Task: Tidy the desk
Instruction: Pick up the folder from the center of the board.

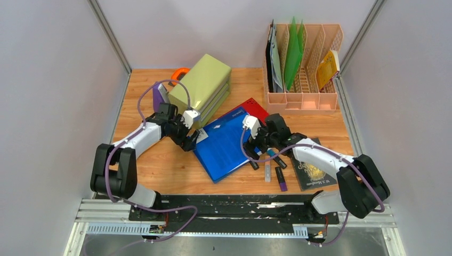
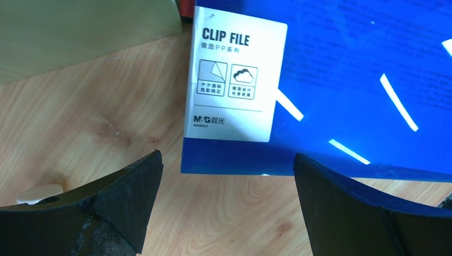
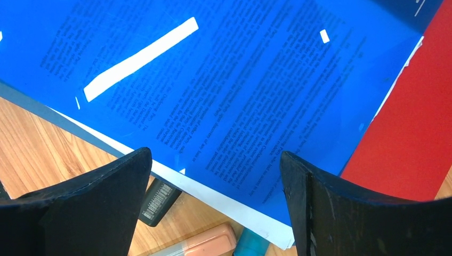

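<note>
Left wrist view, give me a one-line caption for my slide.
Open jaws poised above the wooden desk, facing the labelled corner of a blue clip file.

Blue clip file (image 1: 226,144) over red folder (image 1: 256,108) (markers (image 1: 268,173) beside), olive drawer chest (image 1: 202,85), peach file rack (image 1: 301,101).

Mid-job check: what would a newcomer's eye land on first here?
The bright blue clip file lying askew on the desk, over a red folder. Both the left gripper and right gripper hover open at its opposite edges. Pens lie scattered at its near-right corner.
</note>
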Action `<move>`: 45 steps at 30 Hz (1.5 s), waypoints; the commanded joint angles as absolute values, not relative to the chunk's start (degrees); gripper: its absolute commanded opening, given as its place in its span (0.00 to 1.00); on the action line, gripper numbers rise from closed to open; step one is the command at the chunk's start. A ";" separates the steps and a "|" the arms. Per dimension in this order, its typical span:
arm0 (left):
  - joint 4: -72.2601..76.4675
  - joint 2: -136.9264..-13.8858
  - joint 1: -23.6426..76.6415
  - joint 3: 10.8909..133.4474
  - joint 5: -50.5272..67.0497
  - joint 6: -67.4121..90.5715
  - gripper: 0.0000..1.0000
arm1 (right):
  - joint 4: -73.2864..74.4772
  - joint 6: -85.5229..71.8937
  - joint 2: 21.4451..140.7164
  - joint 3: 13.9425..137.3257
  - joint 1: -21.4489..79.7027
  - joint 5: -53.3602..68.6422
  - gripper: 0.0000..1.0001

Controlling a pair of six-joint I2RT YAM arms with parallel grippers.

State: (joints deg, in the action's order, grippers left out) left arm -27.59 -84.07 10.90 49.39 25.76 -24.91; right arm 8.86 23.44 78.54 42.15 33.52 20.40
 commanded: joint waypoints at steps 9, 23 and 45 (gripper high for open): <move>-21.82 -90.37 9.49 50.90 35.04 -22.18 1.00 | 4.04 26.07 81.68 40.96 37.07 16.04 0.90; -27.38 -87.28 8.47 50.97 45.57 -23.52 0.88 | 4.20 26.43 81.32 41.13 37.18 14.39 0.89; -29.23 -88.71 6.77 52.25 40.38 -23.80 0.77 | 5.31 26.75 79.79 41.16 37.18 13.67 0.88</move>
